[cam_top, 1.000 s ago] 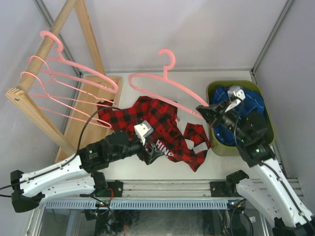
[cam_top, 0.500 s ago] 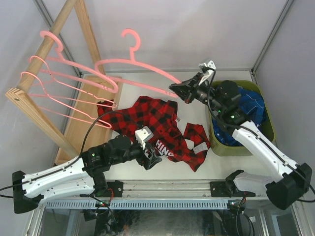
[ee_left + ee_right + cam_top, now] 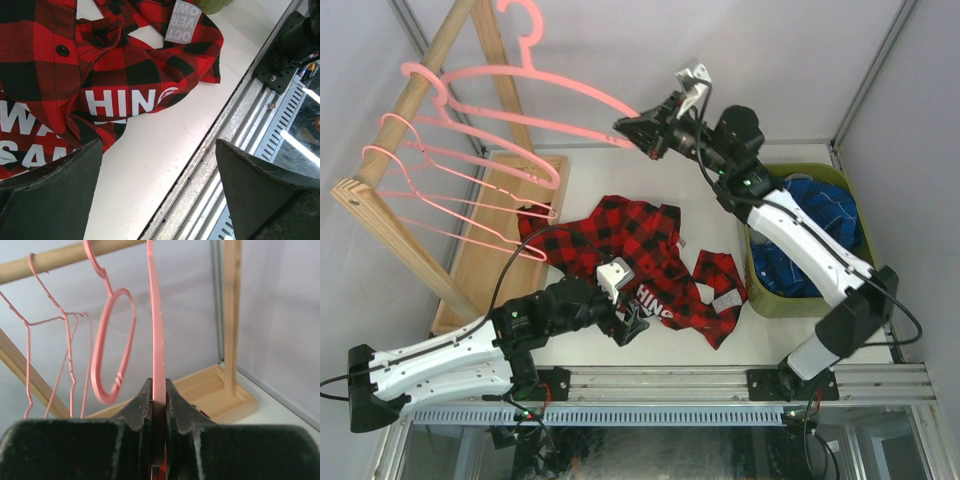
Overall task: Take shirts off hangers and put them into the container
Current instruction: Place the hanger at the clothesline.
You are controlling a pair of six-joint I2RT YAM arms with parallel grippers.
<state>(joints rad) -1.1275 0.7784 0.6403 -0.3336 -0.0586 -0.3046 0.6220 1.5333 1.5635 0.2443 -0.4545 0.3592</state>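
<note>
1. The left gripper (image 3: 632,325) (image 3: 157,150) is hanging low with its jaws standing wide apart and nothing lying between them.
2. In the left wrist view its two dark fingers (image 3: 55,185) are framing the near edge of the red-black plaid shirt (image 3: 610,250) (image 3: 60,65), right by the white lettering. Whether they are touching the cloth I cannot tell.
3. The right gripper (image 3: 625,128) (image 3: 158,390) is reaching up and across toward the rack, with its jaws pressing together on the thin arm of the held hanger (image 3: 550,85) (image 3: 156,315).
4. That pink hanger is riding high in the air, bare of any shirt, and its hook is pointing up near the top of the overhead view.
5. The red-black plaid shirt is lying crumpled on the white table (image 3: 620,180), between the rack and the container (image 3: 752,292). A grey label (image 3: 182,22) is showing on one fold.
6. The olive-green container is sitting at the right of the table, with a blue plaid shirt (image 3: 825,215) lying inside.
7. The other hangers (image 3: 450,195) are dangling empty from the wooden rail (image 3: 420,85) at the left, above the base board (image 3: 510,240).
8. A metal frame (image 3: 670,380) is running along the table's near edge.
9. Pale plain walls (image 3: 770,60) are closing in the space.
</note>
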